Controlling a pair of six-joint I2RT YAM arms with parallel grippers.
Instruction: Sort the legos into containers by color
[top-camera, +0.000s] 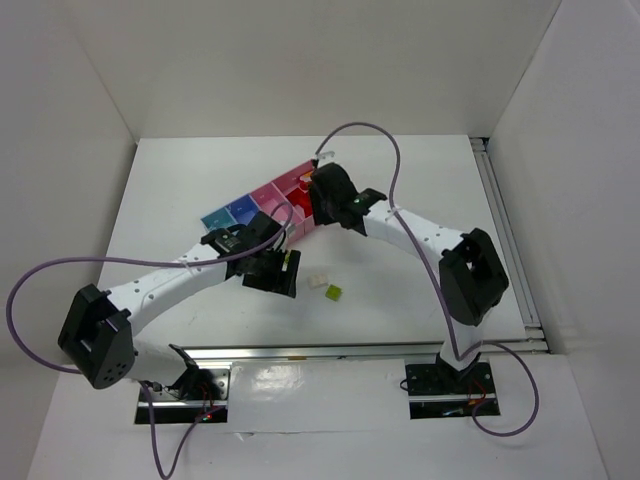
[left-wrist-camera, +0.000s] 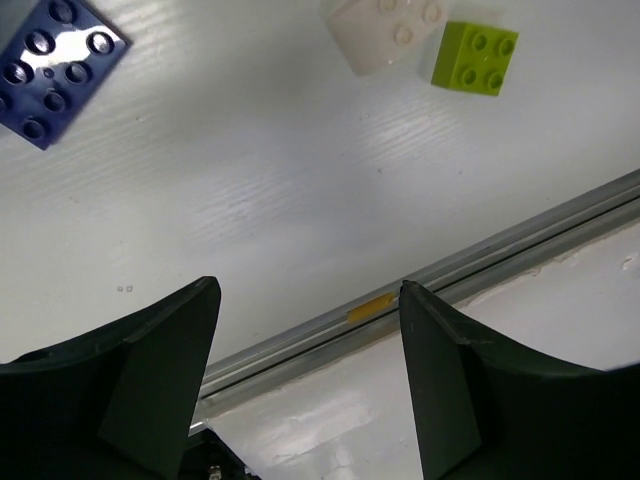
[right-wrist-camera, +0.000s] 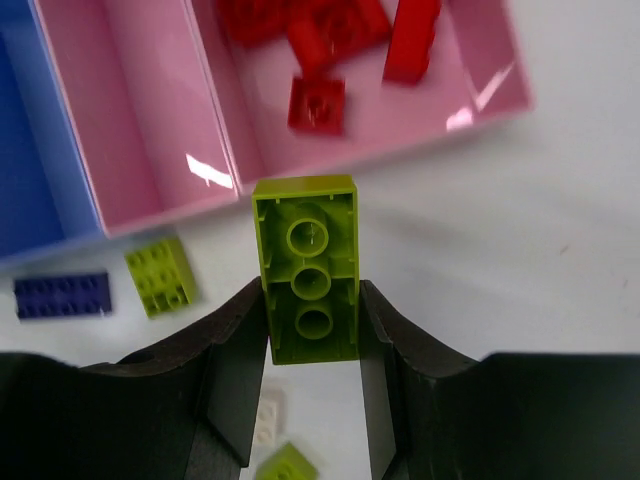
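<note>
On the right arm (top-camera: 420, 230) the jaws are clenched on a lime green brick (right-wrist-camera: 305, 240), its hollow underside facing the wrist camera. The brick is held just outside a wall of the pink tray (right-wrist-camera: 440, 110), which contains several red bricks (right-wrist-camera: 318, 103). Farther from that tray, the left arm (top-camera: 160, 285) has its jaws spread and released above the table (left-wrist-camera: 300, 180). A purple brick (left-wrist-camera: 58, 70), a cream brick (left-wrist-camera: 385, 32) and a small lime brick (left-wrist-camera: 474, 57) lie loose there.

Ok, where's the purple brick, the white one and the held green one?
purple brick (left-wrist-camera: 58, 70), left wrist view, studded top
white brick (left-wrist-camera: 385, 32), left wrist view, studded top
held green brick (right-wrist-camera: 306, 265), right wrist view, hollow underside
</note>
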